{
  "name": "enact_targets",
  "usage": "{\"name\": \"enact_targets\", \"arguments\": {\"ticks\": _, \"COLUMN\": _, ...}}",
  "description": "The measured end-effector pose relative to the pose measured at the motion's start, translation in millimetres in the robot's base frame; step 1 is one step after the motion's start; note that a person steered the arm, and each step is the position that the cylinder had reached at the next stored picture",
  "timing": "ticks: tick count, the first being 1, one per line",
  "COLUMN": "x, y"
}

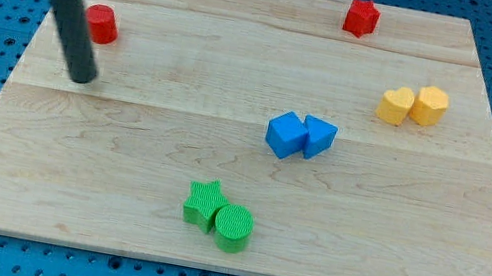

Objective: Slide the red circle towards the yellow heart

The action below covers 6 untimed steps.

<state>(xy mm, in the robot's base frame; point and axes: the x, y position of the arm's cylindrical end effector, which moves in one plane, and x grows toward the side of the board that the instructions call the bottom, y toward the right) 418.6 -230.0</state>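
The red circle (102, 23) lies near the board's upper left edge. The yellow heart (395, 105) lies at the view's right, touching a yellow hexagon (430, 104) on its right. My tip (82, 79) rests on the board just below and slightly left of the red circle, with a small gap between them. The rod rises up and to the left from the tip.
A red block (361, 17) sits near the top edge. A blue cube (284, 134) and a blue block (318, 136) touch at the centre. A green star (204, 203) and a green circle (233, 227) touch near the bottom. The wooden board (119, 166) lies on blue pegboard.
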Motion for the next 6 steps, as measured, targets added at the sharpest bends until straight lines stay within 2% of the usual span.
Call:
{"name": "enact_targets", "arguments": {"ticks": 1, "x": -48.1, "y": -18.9}}
{"name": "enact_targets", "arguments": {"ticks": 2, "x": -79.9, "y": 30.8}}
{"name": "enact_targets", "arguments": {"ticks": 3, "x": -107.3, "y": 51.5}}
{"name": "enact_targets", "arguments": {"ticks": 4, "x": -137.0, "y": 1.8}}
{"name": "enact_targets", "arguments": {"ticks": 5, "x": -143.0, "y": 5.0}}
{"name": "enact_targets", "arguments": {"ticks": 6, "x": -146.5, "y": 92.2}}
